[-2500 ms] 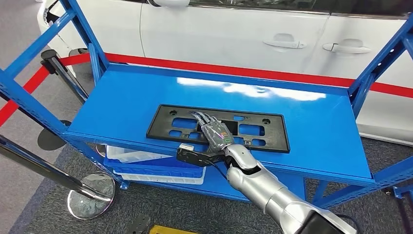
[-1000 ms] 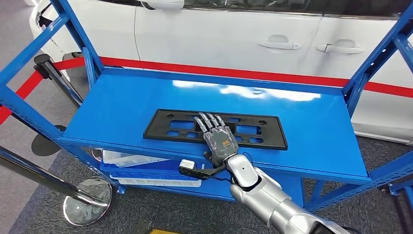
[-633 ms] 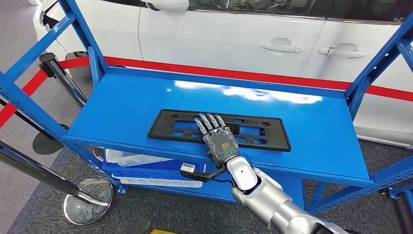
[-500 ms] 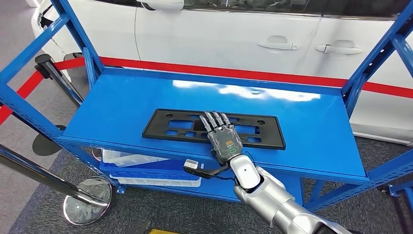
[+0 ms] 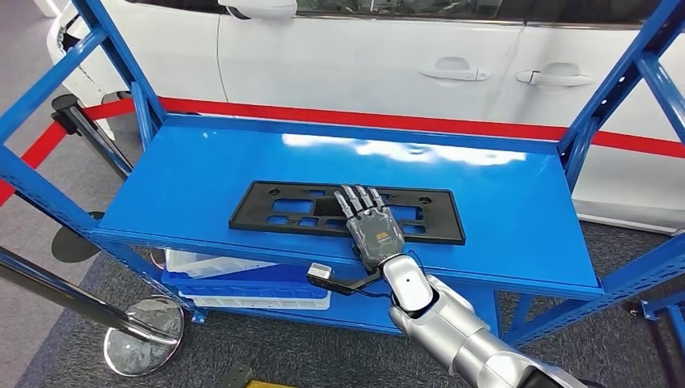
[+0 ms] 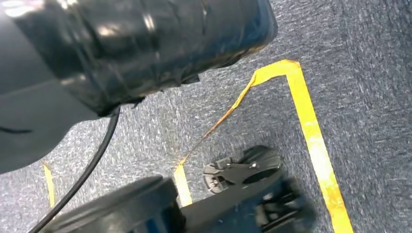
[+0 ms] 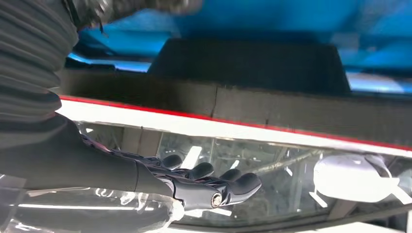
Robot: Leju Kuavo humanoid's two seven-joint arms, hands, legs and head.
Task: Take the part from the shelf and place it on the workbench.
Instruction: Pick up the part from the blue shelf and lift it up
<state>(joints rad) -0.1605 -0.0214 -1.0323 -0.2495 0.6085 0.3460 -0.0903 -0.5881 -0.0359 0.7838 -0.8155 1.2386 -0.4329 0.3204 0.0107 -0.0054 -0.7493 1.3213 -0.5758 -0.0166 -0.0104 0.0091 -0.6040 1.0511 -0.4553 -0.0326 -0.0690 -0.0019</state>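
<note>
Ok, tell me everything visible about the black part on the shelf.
The black part is a flat, long rectangular frame, matte and plastic-looking, with several rectangular cutouts and small holes near its corners. It lies flat on the blue shelf, towards the front edge. The right hand lies over its middle, fingers stretched out across it; whether they grip it cannot be told.

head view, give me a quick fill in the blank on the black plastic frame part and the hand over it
1. The flat black plastic frame part lies on the ___ metal shelf.
2. The robot's ___ hand reaches over the part, fingers stretched out.
3. Behind the shelf stands a ___ car.
4. A ___ stripe runs between shelf and car.

Missing words: blue; right; white; red
</note>
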